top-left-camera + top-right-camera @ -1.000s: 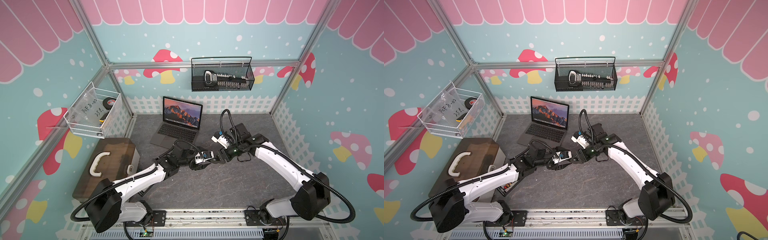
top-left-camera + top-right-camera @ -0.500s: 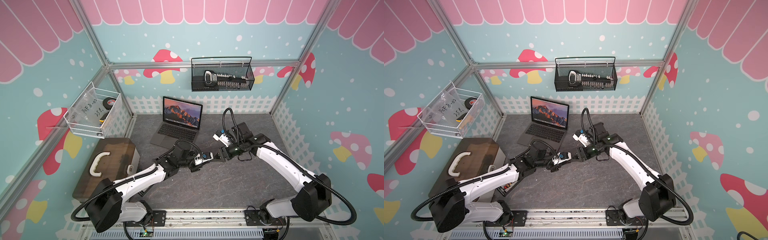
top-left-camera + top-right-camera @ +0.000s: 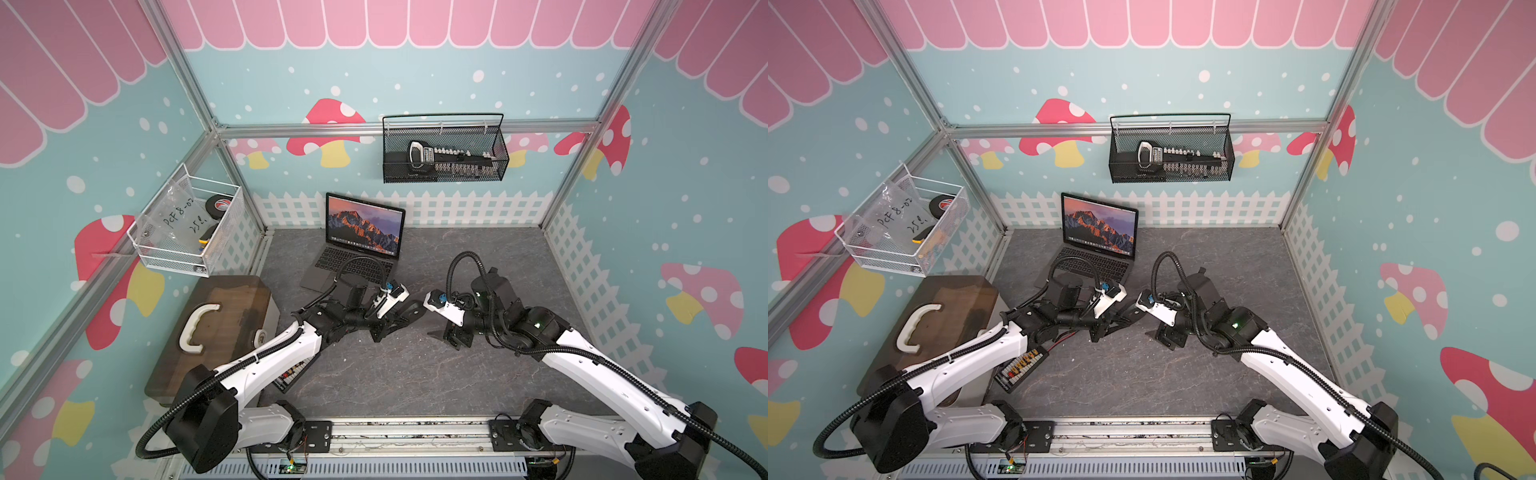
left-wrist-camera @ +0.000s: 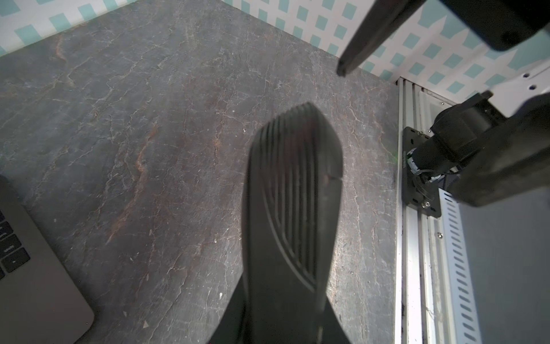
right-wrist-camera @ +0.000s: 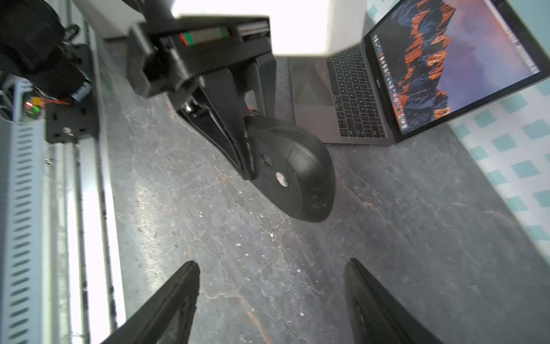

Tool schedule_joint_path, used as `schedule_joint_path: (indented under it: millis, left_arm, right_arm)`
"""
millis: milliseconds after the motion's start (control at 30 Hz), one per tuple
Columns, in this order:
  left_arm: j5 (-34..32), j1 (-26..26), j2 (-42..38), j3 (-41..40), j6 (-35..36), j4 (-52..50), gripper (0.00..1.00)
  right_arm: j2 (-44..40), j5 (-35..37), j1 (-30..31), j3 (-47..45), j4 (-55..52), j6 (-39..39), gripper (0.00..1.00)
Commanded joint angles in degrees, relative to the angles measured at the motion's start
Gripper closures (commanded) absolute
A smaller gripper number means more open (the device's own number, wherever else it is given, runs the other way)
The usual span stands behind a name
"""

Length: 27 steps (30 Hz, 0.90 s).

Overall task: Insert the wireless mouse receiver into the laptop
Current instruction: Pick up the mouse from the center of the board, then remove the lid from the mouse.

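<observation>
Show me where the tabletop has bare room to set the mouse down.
Largest bare patch: tabletop front centre, bordered by the left arm, right arm and front rail. Another: back right, between laptop and fence wall. Crowded: left side, with wooden case, terminal board and the left gripper holding the mouse.

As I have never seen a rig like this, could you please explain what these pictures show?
Two robot arms stand at a grey table. Two pictures look down from overhead; the other two come from cameras on the arms' wrists. On the table stands an open laptop; a brown wooden case sits at its left edge. The left gripper is shut on a black computer mouse; the right gripper is open and empty. I cannot see the tiny receiver anywhere.
</observation>
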Motion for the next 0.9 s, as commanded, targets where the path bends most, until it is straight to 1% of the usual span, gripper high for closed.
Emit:
schedule_joint_path:
  millis: [0, 67, 133, 200, 367, 533, 767, 867]
  left_arm:
    - [4.9, 0.4, -1.0, -0.5, -2.5, -0.1, 1.00]
    - [6.0, 0.9, -0.8, -0.5, -2.6, 0.3, 1.00]
    - [6.4, 1.2, -0.4, -0.2, -2.5, 0.4, 1.00]
    - [7.0, 1.4, 0.0, 0.0, -2.5, 0.6, 1.00]
    - [7.1, 1.5, 0.0, -0.1, -2.5, 0.8, 1.00]
    - [6.0, 1.5, -0.5, -0.4, -2.7, 1.3, 1.00]
    - [5.9, 1.5, -1.6, -1.0, -3.1, 2.1, 1.00]
    - [6.2, 1.5, -2.0, -1.3, -3.4, 2.7, 1.00]
  right_arm:
    - [-0.2, 4.7, 0.9, -0.7, 6.5, -6.6, 0.24]
    - [0.3, 4.5, 0.9, -0.7, 8.5, -6.9, 0.26]
    - [1.2, 2.6, 1.0, -0.6, 9.9, -7.0, 0.28]
    - [2.1, 0.7, 1.2, -0.5, 10.4, -7.4, 0.32]
    - [3.3, -1.2, 1.5, -0.8, 11.4, -7.7, 0.36]
    - [4.3, -0.7, 1.9, -1.7, 13.6, -7.4, 0.42]
    - [4.8, 0.1, 2.5, -2.9, 14.0, -8.2, 0.44]
    - [4.8, 0.8, 3.0, -3.5, 14.9, -8.0, 0.48]
